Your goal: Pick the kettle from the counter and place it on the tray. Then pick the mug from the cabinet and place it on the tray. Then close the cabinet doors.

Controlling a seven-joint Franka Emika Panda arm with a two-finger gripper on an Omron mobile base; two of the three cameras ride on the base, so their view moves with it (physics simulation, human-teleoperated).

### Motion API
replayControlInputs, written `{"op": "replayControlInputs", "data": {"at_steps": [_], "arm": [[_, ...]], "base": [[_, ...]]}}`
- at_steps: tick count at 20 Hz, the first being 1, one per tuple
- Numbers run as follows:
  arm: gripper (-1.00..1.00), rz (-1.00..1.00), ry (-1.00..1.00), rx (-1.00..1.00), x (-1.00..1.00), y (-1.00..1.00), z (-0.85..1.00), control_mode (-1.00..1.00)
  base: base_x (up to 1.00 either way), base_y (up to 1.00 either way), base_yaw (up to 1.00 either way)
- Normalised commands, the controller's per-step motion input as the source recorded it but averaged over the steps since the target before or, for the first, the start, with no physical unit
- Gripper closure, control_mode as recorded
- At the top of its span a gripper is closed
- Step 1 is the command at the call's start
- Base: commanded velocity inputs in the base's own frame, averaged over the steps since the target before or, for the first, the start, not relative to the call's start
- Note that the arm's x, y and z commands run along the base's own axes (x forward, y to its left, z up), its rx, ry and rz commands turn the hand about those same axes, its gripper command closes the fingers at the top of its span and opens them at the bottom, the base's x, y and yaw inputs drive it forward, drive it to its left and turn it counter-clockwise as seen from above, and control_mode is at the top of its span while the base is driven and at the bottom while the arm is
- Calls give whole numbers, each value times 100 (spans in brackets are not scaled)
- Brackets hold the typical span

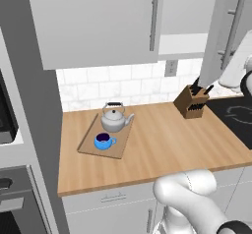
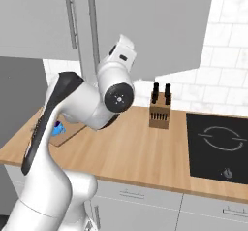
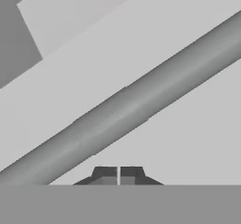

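Note:
The silver kettle (image 1: 114,119) and the blue mug (image 1: 103,141) both stand on the wooden tray (image 1: 119,147), at the left of the counter (image 1: 162,149). The left cabinet door (image 1: 98,26) is shut. The right cabinet door (image 1: 220,41) stands partly open, and the white shelf floor (image 1: 181,43) shows between the two. My gripper (image 3: 117,175) is shut with nothing in it, its tips close to that door's bar handle (image 3: 127,110), which runs slantwise across the hand view. From the right base view, the hand (image 2: 121,53) is up against the door's outer face (image 2: 155,26).
A knife block (image 1: 191,102) stands at the back of the counter under the open door. A black hob (image 1: 236,117) lies to its right. A tall grey side panel (image 1: 29,105) and an oven (image 1: 15,198) bound the counter on the left.

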Motion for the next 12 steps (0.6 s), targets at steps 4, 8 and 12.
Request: {"op": "replayControlInputs", "data": {"at_steps": [4,8,12], "arm": [[100,-17,2,0,99,20,0,-100],[100,-5,16,0,100,1,6,-100],[100,0,16,0,98,-3,1,-100]], "base": [[0,0,0],[0,0,0],[0,0,0]]}}
